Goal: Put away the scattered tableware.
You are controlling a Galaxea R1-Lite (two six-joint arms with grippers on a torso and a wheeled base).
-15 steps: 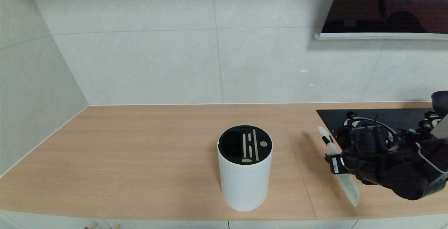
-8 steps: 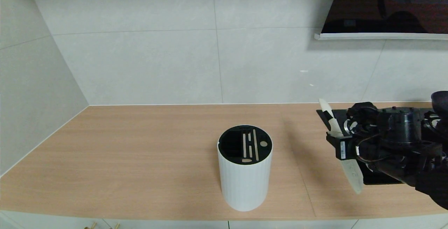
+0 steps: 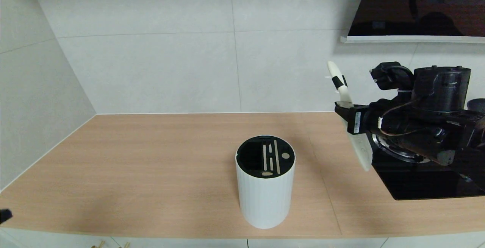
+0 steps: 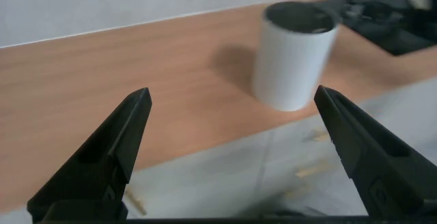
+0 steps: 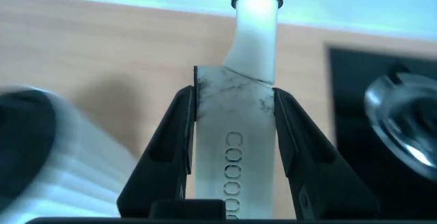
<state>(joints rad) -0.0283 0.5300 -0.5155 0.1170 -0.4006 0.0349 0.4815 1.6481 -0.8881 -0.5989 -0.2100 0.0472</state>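
Fingers (image 4: 113, 152) on left gripper (image 4: 232, 94) gape wide, empty. Knife block (image 3: 265, 191) sits on counter (image 3: 151, 164). Right gripper (image 3: 351, 121) clamps white knife (image 3: 360, 150) midair, right of block; imo square blade over a slot (image 3: 277, 157) b4 lowering.

Wooden counter (image 3: 151, 172); grey tiled wall (image 3: 170, 51)

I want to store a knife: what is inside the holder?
The holder has a black top with one wide opening, narrow slots and a round hole. Nothing sticks out of them. The wide opening is dark inside, so anything lying low is hidden.
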